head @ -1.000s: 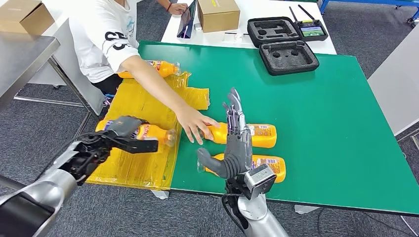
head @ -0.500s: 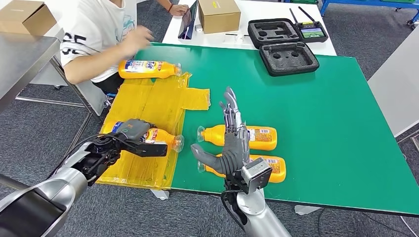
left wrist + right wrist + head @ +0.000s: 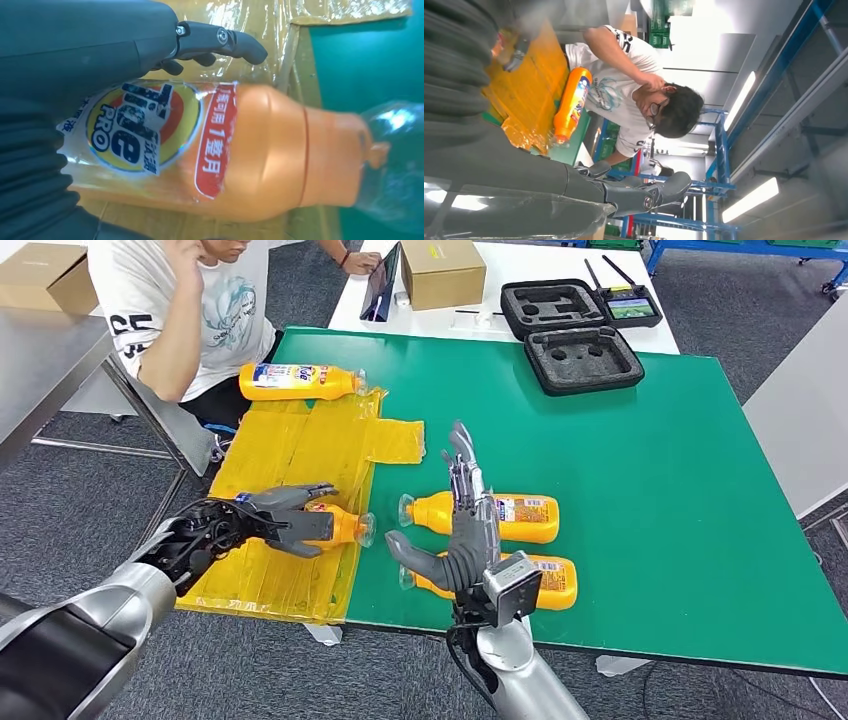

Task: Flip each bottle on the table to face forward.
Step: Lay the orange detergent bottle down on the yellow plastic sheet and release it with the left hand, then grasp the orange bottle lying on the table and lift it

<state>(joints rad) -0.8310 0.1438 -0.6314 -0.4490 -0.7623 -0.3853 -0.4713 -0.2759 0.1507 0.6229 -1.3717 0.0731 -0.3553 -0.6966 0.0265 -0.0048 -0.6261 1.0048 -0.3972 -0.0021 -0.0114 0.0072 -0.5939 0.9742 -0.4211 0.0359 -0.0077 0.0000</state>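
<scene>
Several orange bottles lie on their sides. One bottle (image 3: 347, 527) (image 3: 250, 150) lies on the yellow sheet (image 3: 300, 455), its front label facing up in the left wrist view. My left hand (image 3: 265, 520) (image 3: 75, 50) sits over its body, fingers (image 3: 220, 39) straightened and apart from it. Two more bottles (image 3: 520, 517) (image 3: 548, 580) lie on the green table (image 3: 650, 470). My right hand (image 3: 465, 535) (image 3: 499, 165) stands upright over them, fingers spread, holding nothing. A further bottle (image 3: 295, 381) (image 3: 571, 102) lies at the sheet's far end.
A person (image 3: 190, 310) (image 3: 634, 95) sits at the table's far left corner, one hand raised to the head. An open black foam case (image 3: 585, 355), a controller (image 3: 632, 302) and a cardboard box (image 3: 442, 268) stand at the back. A grey bench (image 3: 40, 360) is far left.
The person's arm left the middle bottle and drew back to the head. My left hand moved the bottle right on the sheet, then spread its fingers off it. My right hand barely moved.
</scene>
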